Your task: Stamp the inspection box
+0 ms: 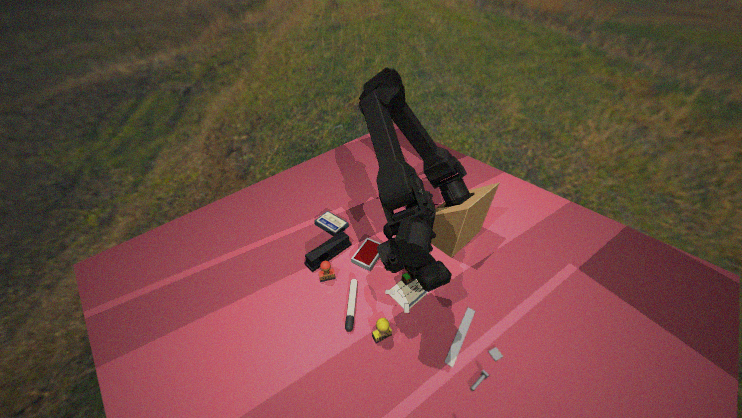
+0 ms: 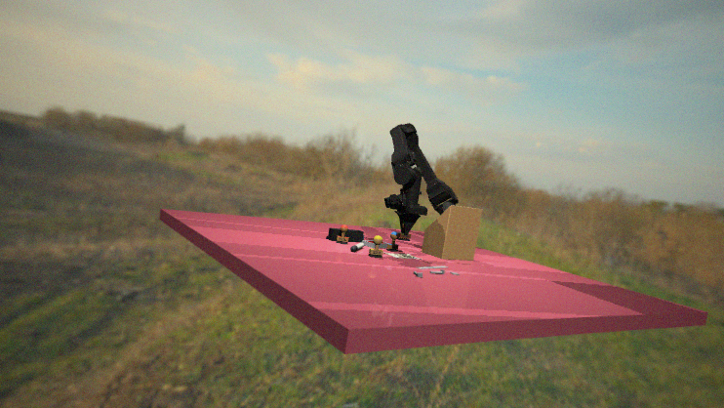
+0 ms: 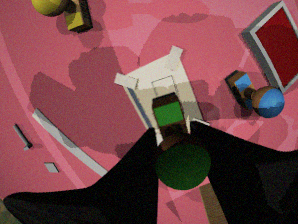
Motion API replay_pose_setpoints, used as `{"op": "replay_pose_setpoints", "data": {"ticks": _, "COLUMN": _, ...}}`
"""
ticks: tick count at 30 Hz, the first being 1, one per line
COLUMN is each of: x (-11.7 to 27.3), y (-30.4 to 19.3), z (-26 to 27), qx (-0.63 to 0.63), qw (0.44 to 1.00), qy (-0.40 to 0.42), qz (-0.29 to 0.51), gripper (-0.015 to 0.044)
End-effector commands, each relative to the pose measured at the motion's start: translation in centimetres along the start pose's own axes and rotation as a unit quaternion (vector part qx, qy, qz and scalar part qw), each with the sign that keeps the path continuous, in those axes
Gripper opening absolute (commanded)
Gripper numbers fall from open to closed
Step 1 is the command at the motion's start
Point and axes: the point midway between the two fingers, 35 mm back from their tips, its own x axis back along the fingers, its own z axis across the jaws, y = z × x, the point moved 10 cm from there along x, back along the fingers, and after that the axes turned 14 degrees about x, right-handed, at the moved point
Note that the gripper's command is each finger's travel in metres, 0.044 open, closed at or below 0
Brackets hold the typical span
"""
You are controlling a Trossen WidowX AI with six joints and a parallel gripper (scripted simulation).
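Observation:
My gripper (image 3: 172,129) is shut on the green stamp (image 3: 168,114) (image 1: 406,276), with the round green knob toward the wrist camera. In the exterior view the stamp's base (image 2: 404,236) shows just below the fingers, above the table. The white card (image 1: 400,296) (image 3: 159,71) is taped down at its corners. In the wrist view the stamp covers the card's middle, and part of the outlined box (image 3: 164,78) shows beyond it. The stamp's underside is hidden. The red ink pad (image 1: 367,252) (image 3: 278,50) lies beside the card, open, with nothing on it.
The blue stamp (image 3: 268,102) (image 2: 393,235) stands between card and pad. Yellow (image 1: 382,326) and red (image 1: 325,268) stamps, a marker (image 1: 352,301), a black block (image 1: 328,251), a labelled box (image 1: 331,222), a grey strip (image 1: 460,336), a bolt (image 1: 479,380) and a tan block (image 1: 467,223) stand around.

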Motion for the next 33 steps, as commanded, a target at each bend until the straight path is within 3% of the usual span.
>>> {"op": "replay_pose_setpoints", "data": {"ticks": 1, "x": -0.4, "y": 0.0, "z": -0.1, "qx": 0.002, "qw": 1.0, "qy": -0.002, "qz": 0.0, "gripper": 0.0}}
{"op": "replay_pose_setpoints", "data": {"ticks": 33, "x": -2.5, "y": -0.1, "z": -0.1, "qx": 0.002, "qw": 1.0, "qy": -0.003, "qz": -0.002, "gripper": 0.0}}
